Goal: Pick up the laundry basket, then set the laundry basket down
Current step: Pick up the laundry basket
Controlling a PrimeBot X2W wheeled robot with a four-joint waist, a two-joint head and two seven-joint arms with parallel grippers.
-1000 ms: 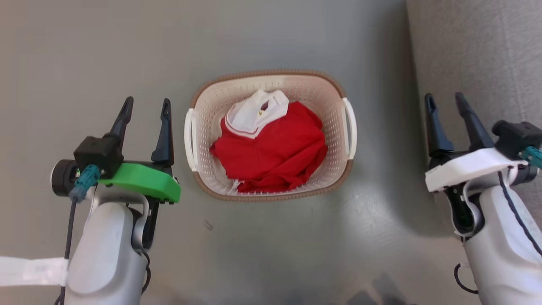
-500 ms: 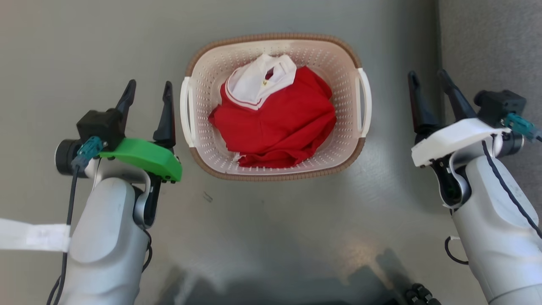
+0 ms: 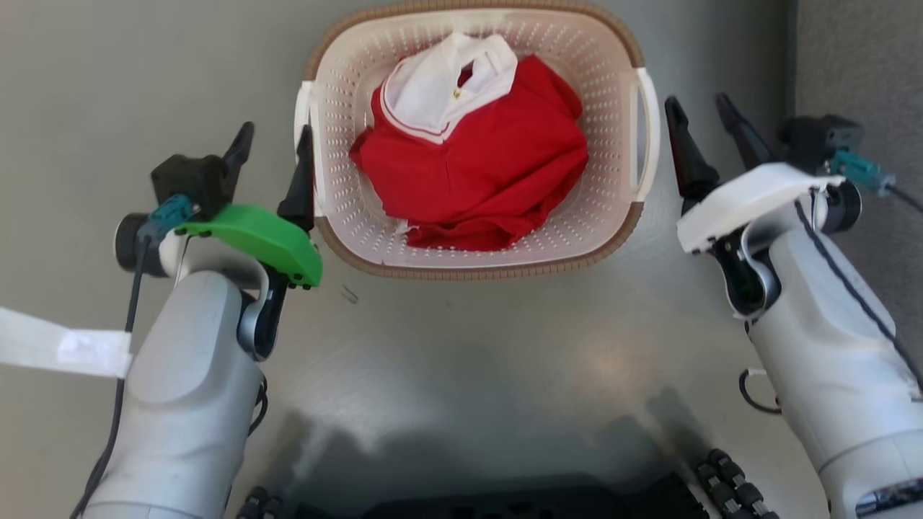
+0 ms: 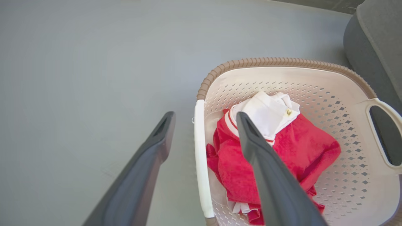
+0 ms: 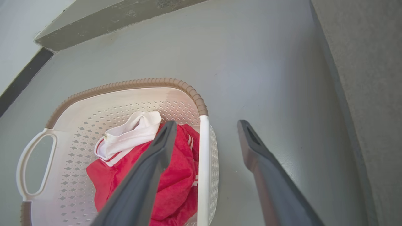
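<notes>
Head view: laundry basket (image 3: pixel 497 261) on grey floor (image 3: pixel 577 346) between the arms, red garment (image 3: pixel 476 166) inside; left gripper (image 3: pixel 276 140) and right gripper (image 3: pixel 698 108) spread apart, empty
Left wrist view: left loop handle (image 4: pixel 200 150) seen between the fingers
Right wrist view: right loop handle (image 5: pixel 203 163) likewise
Handling, judged: light, stiff, smooth plastic; grip both handles, lift level
</notes>
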